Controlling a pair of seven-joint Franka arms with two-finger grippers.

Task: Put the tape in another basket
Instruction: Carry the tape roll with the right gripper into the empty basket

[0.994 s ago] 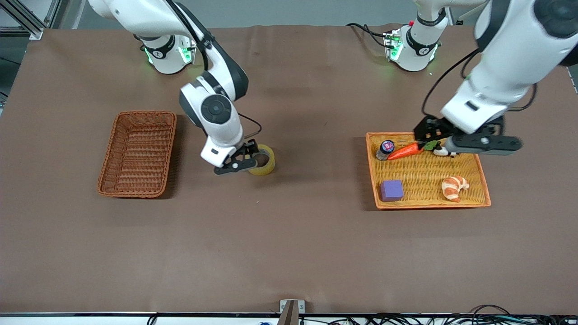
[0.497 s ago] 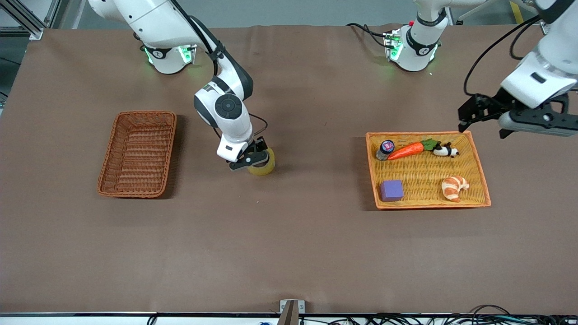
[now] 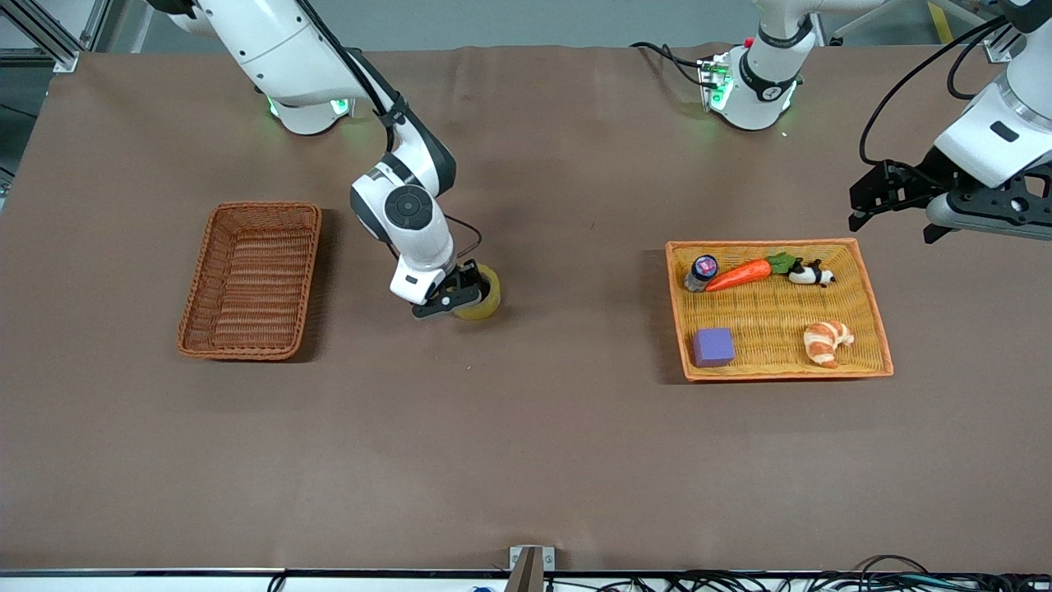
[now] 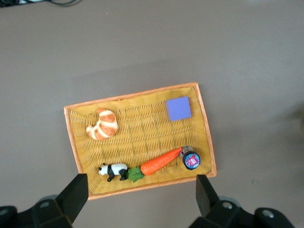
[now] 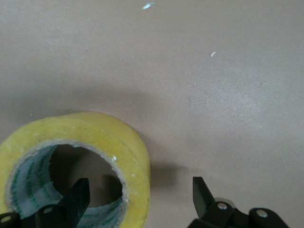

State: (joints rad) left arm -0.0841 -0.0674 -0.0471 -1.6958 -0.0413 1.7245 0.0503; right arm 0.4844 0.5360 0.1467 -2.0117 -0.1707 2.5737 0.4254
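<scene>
Tape wall sits between open right tool fingers.

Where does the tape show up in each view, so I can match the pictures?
Front view: the tape on the table between the basket and the tray, at the right gripper.
Left wrist view: not in it.
Right wrist view: the tape fills a corner; one finger in its hole.
Shared landmark: the right gripper.

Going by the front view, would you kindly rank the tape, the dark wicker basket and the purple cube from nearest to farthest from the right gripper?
1. Tape: on the table, right at the right gripper, one finger in its hole.
2. Dark wicker basket: toward the right arm's end.
3. Purple cube: in the orange tray, toward the left arm's end.
</scene>
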